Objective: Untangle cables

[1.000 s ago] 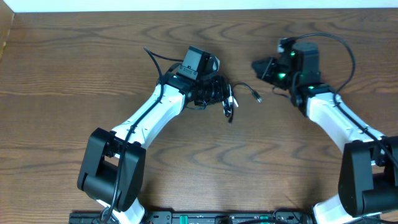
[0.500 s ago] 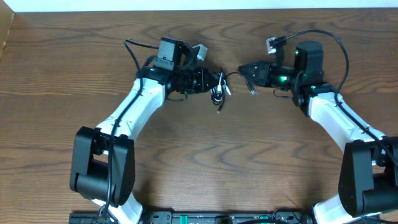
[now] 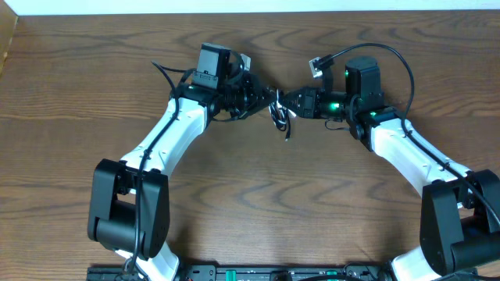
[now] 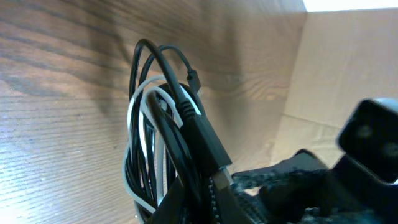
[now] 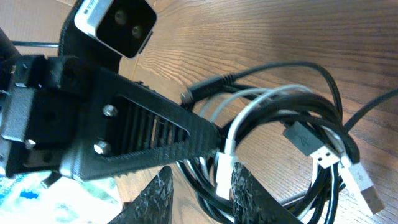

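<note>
Overhead view, item 1: cables (image 3: 279,115), one bundle of a black cable (image 5: 280,67) and a white cable (image 5: 239,118). The bundle hangs well above the counter (image 3: 250,203), at centre and toward the far side. The loops are interlaced and nothing is separated yet.

Item 2: left end effector (image 3: 266,101), clamped shut on the left side of the bundle. Change over the last second: this arm has swung slightly left and farther back, carrying the bundle along.

Item 3: right end effector (image 5: 199,186), fingers parted. The right wrist view shows the white cable's plug and several black strands lying between the fingers, none visibly pinched. Change: a second ago it stood well apart to the right; it has since travelled left and now meets the bundle's right side.

Assessment: both arms now converge on the same bundle. The left acts as anchor and the right is placed to take a strand. Pulling apart has probably not begun. Risk: closing here may catch both colours rather than one.
</note>
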